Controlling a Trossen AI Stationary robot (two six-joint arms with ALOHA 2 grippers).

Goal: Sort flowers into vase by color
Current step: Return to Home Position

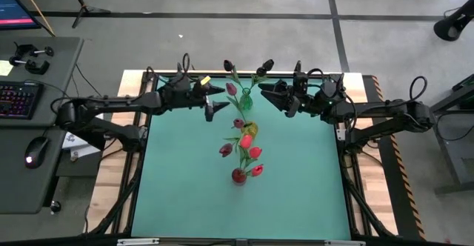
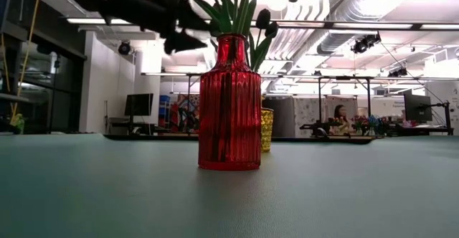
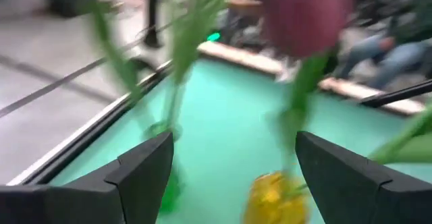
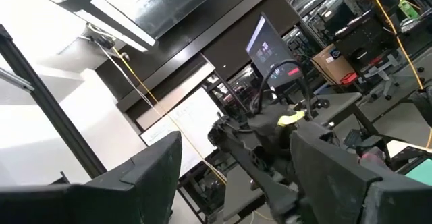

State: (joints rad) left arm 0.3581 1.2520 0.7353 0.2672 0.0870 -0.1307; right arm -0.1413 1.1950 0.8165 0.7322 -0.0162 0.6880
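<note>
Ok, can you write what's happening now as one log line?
left gripper: open, empty, beside green vase | right gripper: open, empty, other side | flowers: in green vase, yellow vase, red vase

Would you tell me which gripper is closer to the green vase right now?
Right, narrowly. The right gripper hangs open just to the right of the green vase; the left gripper is open on the other side, slightly farther off.

Black left arm (image 1: 111, 110), black right arm (image 1: 379, 114), looped cables (image 1: 419, 84), yellow tag (image 1: 205, 79), wedge-fingered left hand (image 3: 234, 143)
</note>
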